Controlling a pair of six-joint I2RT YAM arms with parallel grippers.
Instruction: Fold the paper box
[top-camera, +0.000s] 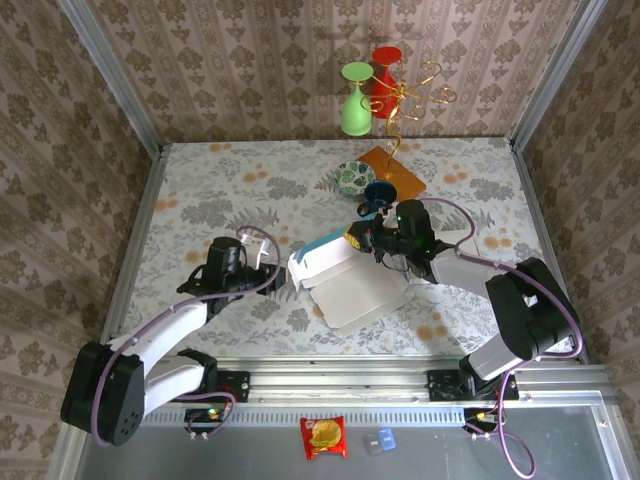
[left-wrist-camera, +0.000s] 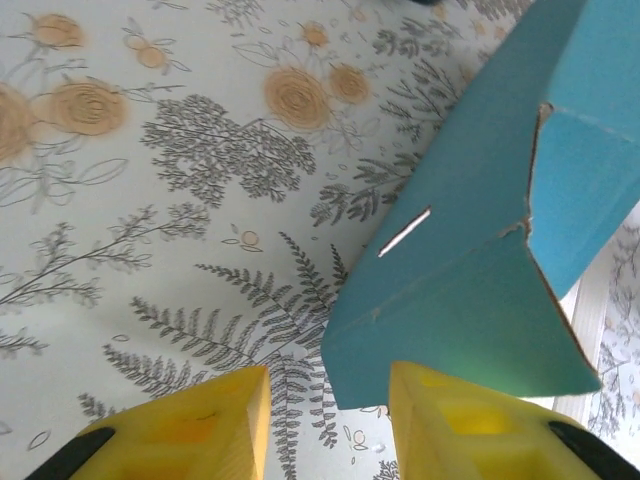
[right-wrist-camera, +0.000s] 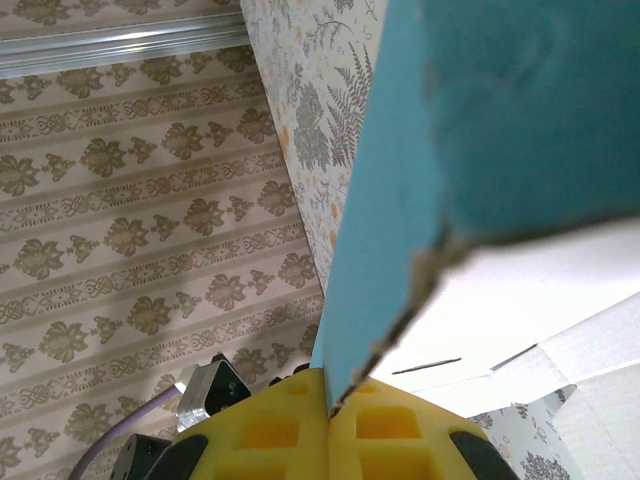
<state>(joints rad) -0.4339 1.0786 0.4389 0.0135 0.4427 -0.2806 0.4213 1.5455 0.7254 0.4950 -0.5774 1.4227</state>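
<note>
We judge that the right end effector (right-wrist-camera: 330, 388) pinches the teal-and-white paper box (top-camera: 345, 288) steady for the parted left end effector (left-wrist-camera: 328, 390).

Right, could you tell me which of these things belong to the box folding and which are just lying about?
In the job:
paper box
left gripper, open beside it
right gripper, shut on its flap

Lying about:
green glass
red glass
wire stand
orange mat
patterned dish
blue cup
snack packet

Teal-and-white paper box (top-camera: 345, 288), floral table (top-camera: 200, 190)
</note>
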